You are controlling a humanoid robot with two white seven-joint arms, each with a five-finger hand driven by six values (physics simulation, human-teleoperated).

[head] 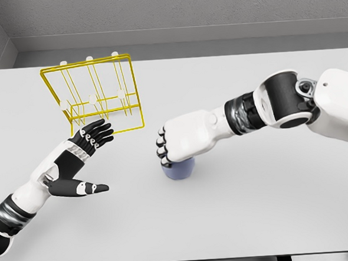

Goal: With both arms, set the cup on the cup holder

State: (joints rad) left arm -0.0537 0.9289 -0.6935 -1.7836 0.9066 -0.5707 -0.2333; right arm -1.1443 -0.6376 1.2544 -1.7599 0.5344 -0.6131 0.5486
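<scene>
- Reaching in from our right, we have the right hand (183,140) curled over the blue cup (179,168) near the tabletop's (255,208) middle.
- Our left hand (81,160) waits open and empty, leftward of the cup.
- Farthest, the yellow wire cup holder (95,94) sits toward the far left corner.

Simulated test room; bare white table (256,220); grey walls (184,8).

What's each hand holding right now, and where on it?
Right hand is curled over the top rim of the blue cup; a full grip cannot be confirmed. Left hand is open, holding nothing.
</scene>
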